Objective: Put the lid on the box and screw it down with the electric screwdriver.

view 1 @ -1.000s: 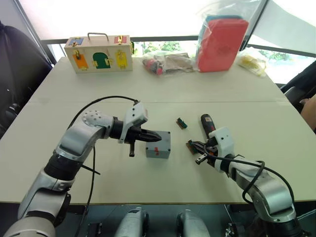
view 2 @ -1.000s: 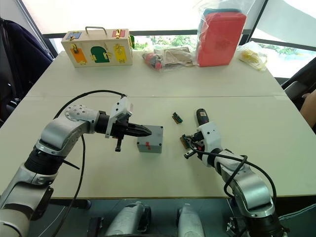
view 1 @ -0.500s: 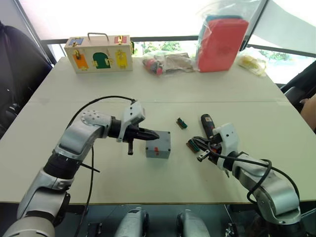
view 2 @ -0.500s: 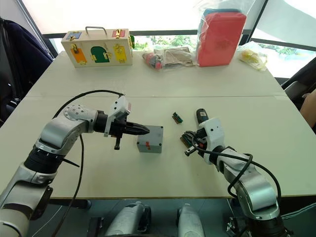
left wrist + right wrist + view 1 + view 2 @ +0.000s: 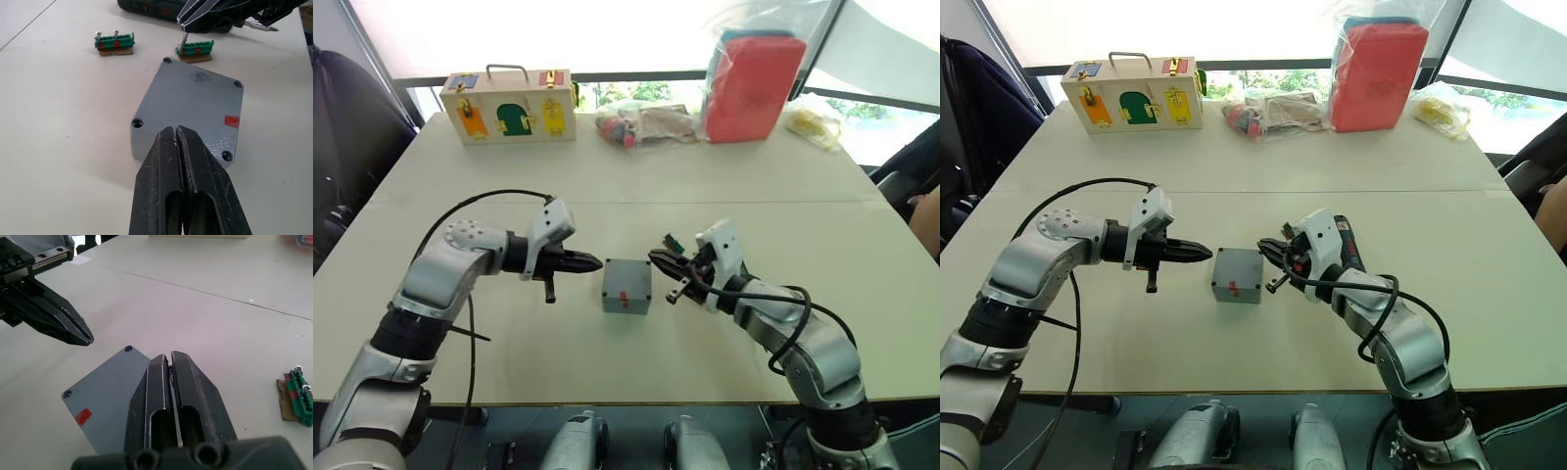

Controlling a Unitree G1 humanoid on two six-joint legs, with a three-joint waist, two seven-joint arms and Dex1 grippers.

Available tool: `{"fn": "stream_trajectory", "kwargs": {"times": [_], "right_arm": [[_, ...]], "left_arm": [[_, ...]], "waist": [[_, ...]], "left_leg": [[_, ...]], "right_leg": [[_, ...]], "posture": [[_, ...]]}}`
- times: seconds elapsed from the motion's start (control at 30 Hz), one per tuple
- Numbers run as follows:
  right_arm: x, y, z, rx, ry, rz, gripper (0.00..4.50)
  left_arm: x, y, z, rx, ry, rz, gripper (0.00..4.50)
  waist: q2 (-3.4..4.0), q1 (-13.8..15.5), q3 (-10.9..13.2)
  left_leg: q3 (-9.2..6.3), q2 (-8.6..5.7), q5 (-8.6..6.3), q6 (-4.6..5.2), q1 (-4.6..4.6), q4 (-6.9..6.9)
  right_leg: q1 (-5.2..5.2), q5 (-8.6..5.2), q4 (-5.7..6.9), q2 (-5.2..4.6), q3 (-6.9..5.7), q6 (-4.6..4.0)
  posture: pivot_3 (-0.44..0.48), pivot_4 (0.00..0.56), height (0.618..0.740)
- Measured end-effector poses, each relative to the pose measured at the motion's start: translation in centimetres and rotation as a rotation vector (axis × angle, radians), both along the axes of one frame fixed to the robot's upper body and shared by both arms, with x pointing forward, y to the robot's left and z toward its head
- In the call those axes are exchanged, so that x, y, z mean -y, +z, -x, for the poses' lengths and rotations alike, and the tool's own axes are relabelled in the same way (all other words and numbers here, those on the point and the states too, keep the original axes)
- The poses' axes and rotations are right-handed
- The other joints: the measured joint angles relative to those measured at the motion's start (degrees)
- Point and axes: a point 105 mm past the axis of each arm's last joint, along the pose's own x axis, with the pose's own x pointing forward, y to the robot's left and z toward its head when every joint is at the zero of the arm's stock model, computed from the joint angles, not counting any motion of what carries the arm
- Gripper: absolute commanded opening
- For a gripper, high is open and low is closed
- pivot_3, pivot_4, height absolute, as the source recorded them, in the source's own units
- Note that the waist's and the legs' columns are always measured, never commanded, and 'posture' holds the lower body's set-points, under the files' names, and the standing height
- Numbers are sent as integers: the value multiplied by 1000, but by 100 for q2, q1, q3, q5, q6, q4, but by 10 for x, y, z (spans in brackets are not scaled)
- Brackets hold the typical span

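Note:
The grey box (image 5: pixel 626 295) stands mid-table with the lid (image 5: pixel 188 105) lying flat on top, corner holes showing and a red mark near one edge. My left gripper (image 5: pixel 594 262) is shut and empty, its tip a short way left of the box. From the right, my right gripper (image 5: pixel 656 258) reaches to the box's far right corner, shut on a small screw (image 5: pixel 181 42) that hangs from its tip. The electric screwdriver (image 5: pixel 1346 243) lies on the table behind the right wrist.
Two green connector pieces (image 5: pixel 114 41) (image 5: pixel 195 49) lie just right of the box. Along the far edge are a wooden box with coloured doors (image 5: pixel 509 106), a clear bag of items (image 5: pixel 641 122), a red pack in plastic (image 5: pixel 754 86) and a yellow bag (image 5: pixel 813 122).
My left gripper has drawn back leftward off the box. My right gripper has moved left from the connector piece to the box's right corner.

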Motion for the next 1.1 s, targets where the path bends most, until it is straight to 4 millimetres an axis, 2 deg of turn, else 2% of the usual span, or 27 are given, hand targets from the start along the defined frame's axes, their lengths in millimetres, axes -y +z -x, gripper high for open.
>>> {"fn": "stream_trajectory", "kwargs": {"times": [0.37,1.1], "right_arm": [[-2,-8,-10,-3,20,18,67],[2,-10,-10,-4,0,22,67]], "left_arm": [[-2,1,6,-5,42,17,0],[-1,2,5,1,45,23,0]], "waist": [[1,-9,1],[2,-11,1]], "left_leg": [[0,0,1,-3,0,-1],[0,0,2,-3,0,-1]], "right_leg": [[-2,0,5,1,1,0],[-3,0,5,1,1,0]], "posture": [[0,150,740],[0,150,740]]}}
